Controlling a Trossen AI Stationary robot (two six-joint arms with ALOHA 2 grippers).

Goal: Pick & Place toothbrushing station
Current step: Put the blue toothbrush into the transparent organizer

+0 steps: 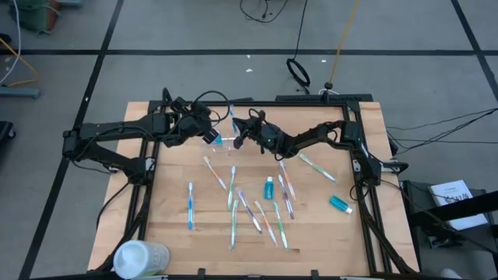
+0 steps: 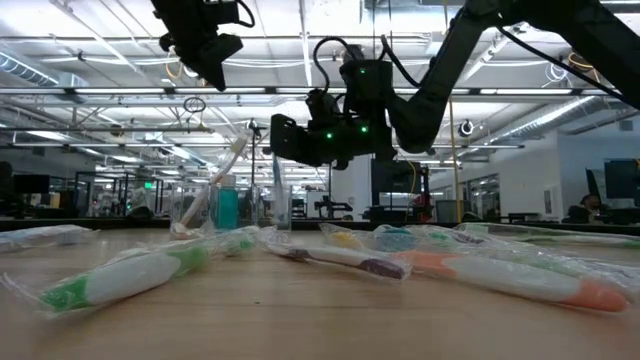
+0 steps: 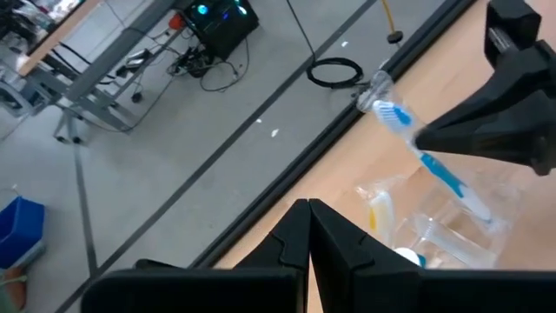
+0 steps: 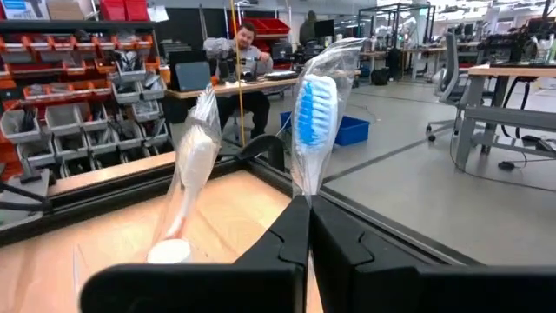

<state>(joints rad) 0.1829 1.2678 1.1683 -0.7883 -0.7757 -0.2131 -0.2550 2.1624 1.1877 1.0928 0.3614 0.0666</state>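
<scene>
My right gripper (image 1: 239, 138) (image 4: 306, 204) is shut on a blue toothbrush (image 3: 434, 161) in a clear wrapper, whose head (image 4: 314, 109) stands above the fingers. Just beside it stands the small clear cup (image 3: 452, 239) (image 1: 222, 145), with a white wrapped toothbrush (image 4: 193, 156) (image 2: 222, 170) leaning in it. My left gripper (image 3: 308, 222) (image 1: 210, 134) hovers shut and empty above the cup's left side, high in the low view (image 2: 205, 50). Several more wrapped toothbrushes (image 1: 249, 206) lie flat on the wood. My right gripper pinches the blue toothbrush between its two fingers at the neck just under the head (image 4: 304, 187). The fingers come about level from the table's right side and lie across the brush. The brush is lifted, head up and tipped toward the far edge, its handle (image 3: 473, 204) slanting down at the cup.
Two teal toothpaste tubes (image 1: 269, 187) (image 1: 340, 204) lie among and to the right of the loose brushes. A bigger white container (image 1: 140, 257) sits at the near left corner. Dark frame rails (image 1: 358, 155) border the table. A person (image 4: 239, 52) sits in the room beyond.
</scene>
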